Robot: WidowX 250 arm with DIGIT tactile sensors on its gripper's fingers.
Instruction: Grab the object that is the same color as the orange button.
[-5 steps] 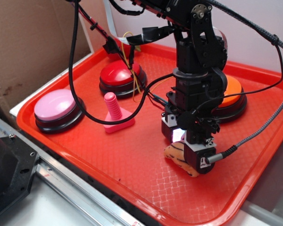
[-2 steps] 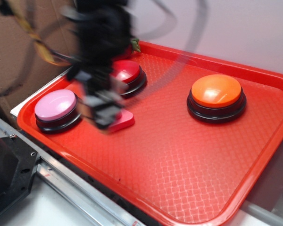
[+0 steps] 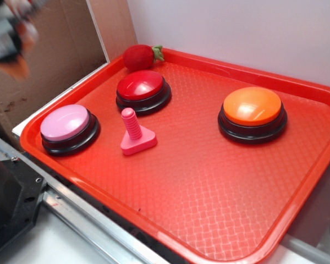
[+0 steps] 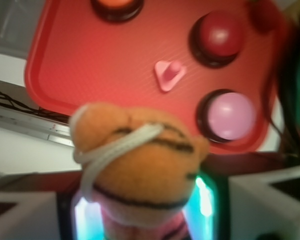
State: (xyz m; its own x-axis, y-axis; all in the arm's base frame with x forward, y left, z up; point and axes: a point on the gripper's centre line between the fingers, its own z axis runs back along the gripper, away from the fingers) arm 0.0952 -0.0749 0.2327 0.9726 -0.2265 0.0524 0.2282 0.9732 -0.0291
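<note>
Tray (image 3: 170,181) holds 3 buttons, screw (image 3: 136,133).

Lighting: bright, even, diffuse; soft short shadows beneath the orange button (image 3: 252,105) and the other buttons. Glare: broad sheen on the red tray (image 3: 220,214) at its near right, small highlights on button domes. Blur: end effector (image 3: 11,33) smeared at exterior top left. Wrist view: soft throughout, orange plush toy (image 4: 140,165) close and unsharp; cyan-green glow at either side below it.
</note>
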